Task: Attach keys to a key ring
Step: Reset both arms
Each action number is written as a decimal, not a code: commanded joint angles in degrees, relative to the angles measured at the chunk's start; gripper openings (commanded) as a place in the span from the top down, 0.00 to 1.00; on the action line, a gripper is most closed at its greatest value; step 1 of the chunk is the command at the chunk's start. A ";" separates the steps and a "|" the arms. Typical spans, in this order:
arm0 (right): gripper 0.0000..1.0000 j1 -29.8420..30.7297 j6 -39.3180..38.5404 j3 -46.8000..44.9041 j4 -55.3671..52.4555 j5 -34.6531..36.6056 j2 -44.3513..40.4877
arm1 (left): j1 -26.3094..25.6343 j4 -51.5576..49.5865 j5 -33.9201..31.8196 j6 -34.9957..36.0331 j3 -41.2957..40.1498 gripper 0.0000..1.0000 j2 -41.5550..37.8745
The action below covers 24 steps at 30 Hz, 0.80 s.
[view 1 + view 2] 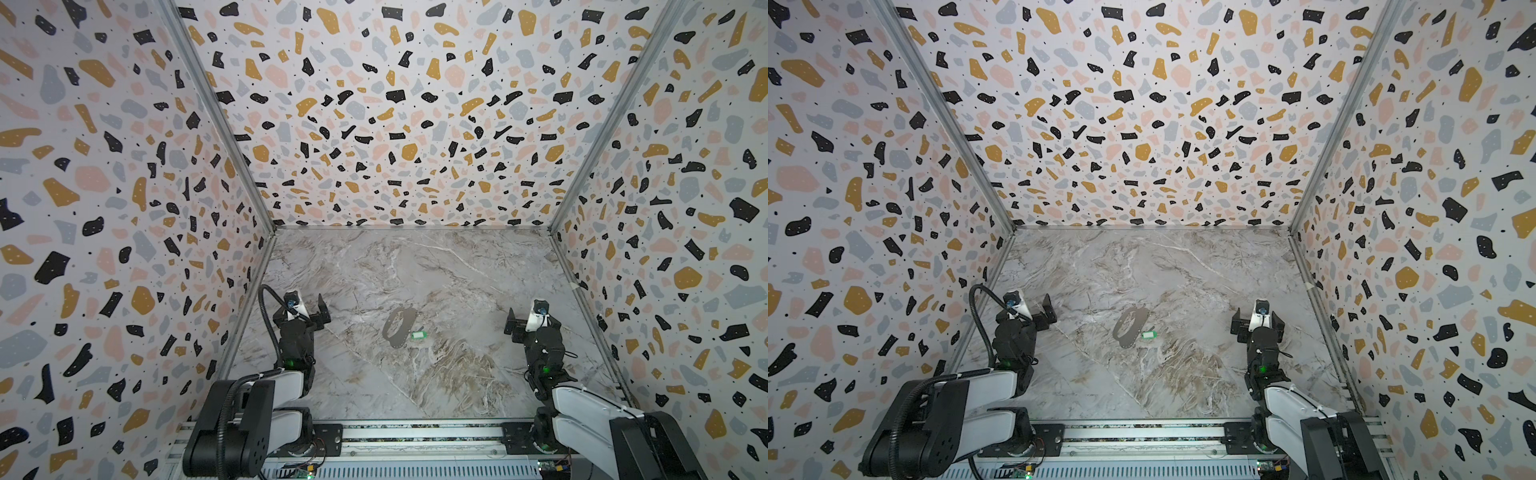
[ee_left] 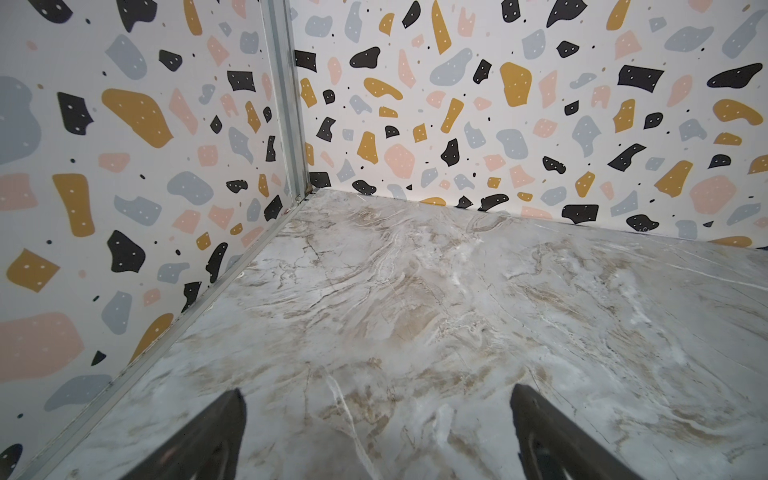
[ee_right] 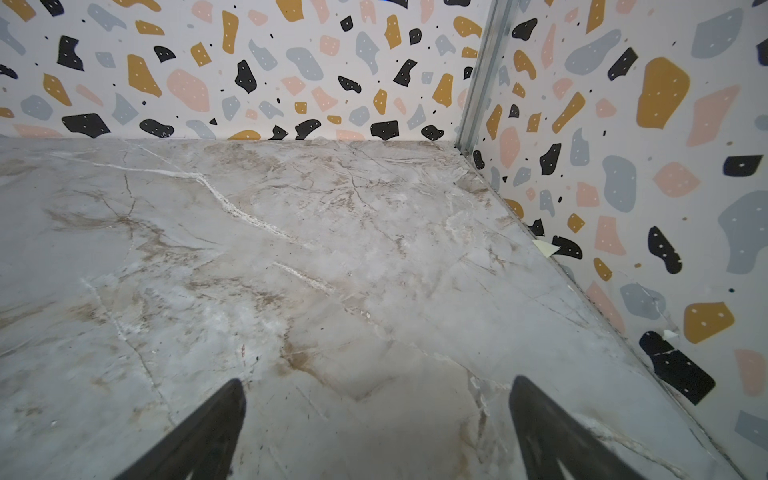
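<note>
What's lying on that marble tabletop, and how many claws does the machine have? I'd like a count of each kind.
green key: 1
dark-grey key ring: 1
grippers: 2, the left gripper and the right gripper, both open and empty
Total: 4

A: What colour are the arms?
B: Left arm [image 1: 293,345] and right arm [image 1: 544,349]: black joints, white shells, bolted to the silver rail [image 1: 415,434].
A: Cables?
B: A black ribbed hose [image 1: 222,419] loops up from the rail's left end. Left gripper [image 2: 376,390] and right gripper [image 3: 376,382] show dark tapered fingers.
</note>
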 commanded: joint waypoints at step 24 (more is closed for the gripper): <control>0.01 -2.62 -2.39 3.92 22.07 -6.71 15.13 | -1.16 7.07 0.59 2.97 2.28 0.01 8.06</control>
